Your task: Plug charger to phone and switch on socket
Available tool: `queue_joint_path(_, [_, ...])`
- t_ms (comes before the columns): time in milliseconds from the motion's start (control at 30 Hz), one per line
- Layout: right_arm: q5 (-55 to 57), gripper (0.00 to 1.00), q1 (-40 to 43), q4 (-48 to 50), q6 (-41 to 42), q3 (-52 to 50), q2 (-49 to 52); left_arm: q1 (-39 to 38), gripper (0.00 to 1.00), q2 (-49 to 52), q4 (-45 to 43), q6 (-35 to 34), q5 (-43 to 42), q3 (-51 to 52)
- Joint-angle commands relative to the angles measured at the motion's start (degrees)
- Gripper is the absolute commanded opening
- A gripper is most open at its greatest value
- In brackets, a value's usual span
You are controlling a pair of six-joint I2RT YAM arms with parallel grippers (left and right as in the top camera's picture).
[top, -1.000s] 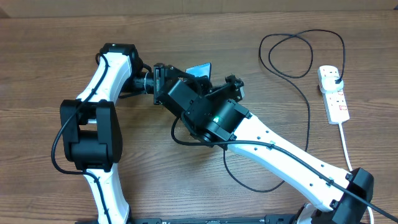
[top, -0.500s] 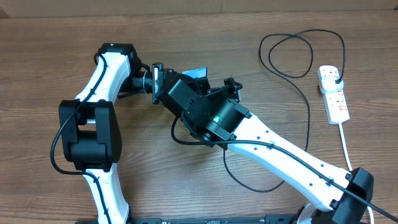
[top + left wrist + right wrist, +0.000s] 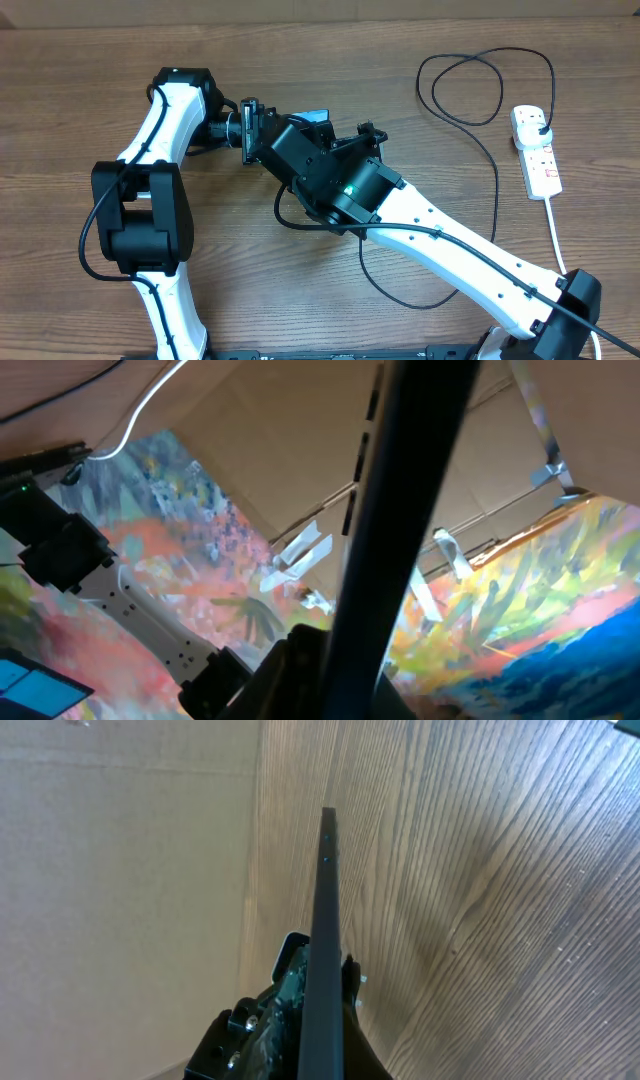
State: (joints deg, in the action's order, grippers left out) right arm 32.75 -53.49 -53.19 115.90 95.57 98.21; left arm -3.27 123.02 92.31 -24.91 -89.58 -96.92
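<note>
**A:** Where are we finding the phone [image 3: 318, 115]?

**B:** We are catching only a sliver of its light blue screen from overhead. It is peeking out just behind the black body of the right hand [image 3: 295, 142], near the middle of the counter [image 3: 90, 70].

**A:** And the hands, are we making out how they are standing?

**B:** Not really. The left hand [image 3: 250, 125] is pointing across at the right hand, and the two are crowding together, touching or nearly so. In each wrist view a thin dark slab [image 3: 325, 940] is rising edge-on from the bottom middle. No fingers are showing, so we cannot tell whether either hand is apart, together or clamped on anything.

**A:** What about the charger [image 3: 497, 185]?

**B:** Its black cable is lying on the counter at the right. It is looping near the far edge and then running down toward the right arm [image 3: 470, 265], where we are losing it. Its white plug [image 3: 541, 124] is sitting in the far end of the socket [image 3: 540, 165].

**A:** And the socket itself?

**B:** It is lying well apart from the hands, near the right edge, with its thick white cord [image 3: 555, 235] trailing toward the near edge.
</note>
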Motion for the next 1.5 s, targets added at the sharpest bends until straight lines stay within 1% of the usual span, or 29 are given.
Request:
queue_joint_path(0, [2.4, 0.06, -0.4, 2.6, 8.0, 1.6, -2.7, -0.8, 0.1, 0.4, 1.2, -2.6, -1.0, -0.5])
queue_joint_path(33, [2.4, 0.07, -0.4, 2.6, 8.0, 1.6, -2.7, -0.8, 0.1, 0.4, 1.6, -2.6, -1.0, -0.5])
queue_joint_path(100, [2.4, 0.13, -0.4, 2.6, 8.0, 1.6, -2.7, -0.8, 0.05, 0.4, 2.3, -2.6, -1.0, -0.5])
queue_joint_path(133, [2.4, 0.19, -0.4, 2.5, 8.0, 1.6, -2.7, -0.8, 0.04, 0.4, 2.3, -2.6, -1.0, -0.5])
queue_joint_path(200, [2.5, 0.54, -0.4, 2.3, 6.7, 1.6, -2.7, -0.8, 0.04, 0.4, 2.3, -2.5, -1.0, -0.5])
queue_joint_path(233, [2.5, 0.68, -0.4, 1.8, 6.6, 1.6, -2.7, -0.8, 0.04, 0.4, 2.3, -2.3, -1.0, -0.5])
queue_joint_path(300, [2.9, 0.82, -0.4, 0.9, 6.6, 1.6, -2.9, -0.8, 0.04, 0.4, 1.9, -1.0, -1.0, -0.5])
queue_joint_path(367, [4.7, 0.83, -0.4, -1.2, 6.6, 1.6, -3.5, -0.8, 0.04, 0.4, 1.9, 0.3, -1.0, -0.5])
queue_joint_path(400, [6.3, 0.86, -0.4, -2.6, 4.2, 1.6, -4.3, -0.8, 0.04, 0.4, 1.8, 0.8, -1.0, -0.5])
queue_joint_path(467, [9.8, 0.92, -0.4, -4.5, -2.8, 1.6, -5.9, -0.7, 0.04, 0.4, 0.3, 0.9, -1.0, -0.5])
queue_joint_path(500, [11.7, 0.96, -0.4, -6.2, -8.9, 1.6, -7.7, -0.7, 0.04, 0.4, -2.9, 0.9, -0.9, -0.5])
queue_joint_path(533, [12.1, 0.96, -0.4, -7.0, -11.9, 1.6, -8.6, -0.7, 0.04, 0.4, -5.4, 1.0, -0.8, -0.5])
queue_joint_path(567, [12.2, 0.97, 0.0, -8.1, -19.7, 1.6, -10.5, -0.7, 0.04, 0.4, -10.7, 1.2, 1.2, -0.5])
queue_joint_path(633, [10.4, 1.0, 1.5, -9.5, -33.8, 1.6, -13.1, -0.4, 0.04, 0.4, -18.2, 1.2, 9.9, -0.5])
queue_joint_path(667, [7.0, 1.0, 3.4, -12.6, -41.2, 1.6, -14.8, -0.2, 0.04, 0.4, -20.2, 3.3, 15.9, -0.5])
queue_joint_path(700, [5.3, 1.0, 4.6, -14.8, -42.0, 1.6, -15.5, -0.2, 0.04, 0.4, -20.4, 5.6, 17.6, -0.5])
queue_joint_path(767, [0.2, 1.0, 9.7, -23.3, -42.4, 1.6, -16.3, -0.2, 0.04, 0.3, -19.8, 14.7, 17.7, -0.5])
queue_joint_path(867, [-3.7, 1.0, 18.1, -33.3, -42.5, 1.2, -15.6, -0.2, 0.04, -1.7, -19.5, 23.1, 17.6, -0.5])
queue_joint_path(933, [-5.5, 1.0, 22.2, -36.9, -42.5, 0.4, -14.7, -0.1, 0.04, -4.7, -19.7, 25.6, 19.6, -0.5])
queue_joint_path(967, [-6.3, 1.0, 23.2, -37.5, -42.5, 0.1, -14.3, -0.1, 0.04, -6.2, -20.3, 25.5, 21.5, -0.5])
queue_joint_path(1033, [-10.1, 1.0, 24.3, -37.5, -42.5, -1.4, -13.1, -0.1, 0.04, -11.5, -23.3, 22.2, 30.9, -0.5])
queue_joint_path(1067, [-11.4, 1.0, 24.3, -37.1, -42.5, -1.9, -12.5, -0.1, 0.04, -14.6, -25.0, 17.9, 39.1, -0.5])
queue_joint_path(1133, [-13.2, 1.0, 24.3, -37.3, -42.9, -2.0, -11.5, -0.1, 0.04, -17.8, -26.4, 13.1, 50.1, -0.5])
queue_joint_path(1167, [-14.9, 1.0, 24.2, -37.0, -44.2, -2.0, -10.7, -0.1, 0.04, -20.0, -26.9, 11.6, 60.0, -0.5])
queue_joint_path(1233, [-17.0, 1.0, 24.2, -35.4, -48.4, -2.0, -9.4, -0.1, 0.04, -21.6, -26.1, 10.5, 68.6, -0.5])
queue_joint_path(1267, [-17.5, 1.0, 24.2, -34.6, -50.8, -2.0, -8.9, -0.1, 0.04, -21.9, -25.9, 10.5, 69.4, -0.5])
queue_joint_path(1333, [-21.7, 1.0, 24.2, -30.6, -61.7, -2.0, -7.0, -0.1, 0.04, -21.8, -25.2, 10.5, 70.2, -0.4])
queue_joint_path(1367, [-27.0, 1.0, 24.2, -28.2, -68.8, -2.0, -5.3, -0.1, 0.04, -21.8, -25.2, 10.6, 71.0, -0.3])
queue_joint_path(1467, [-34.2, 1.0, 24.2, -26.3, -77.0, -2.0, -1.9, -0.2, 0.04, -21.8, -25.1, 10.5, 73.1, -0.3])
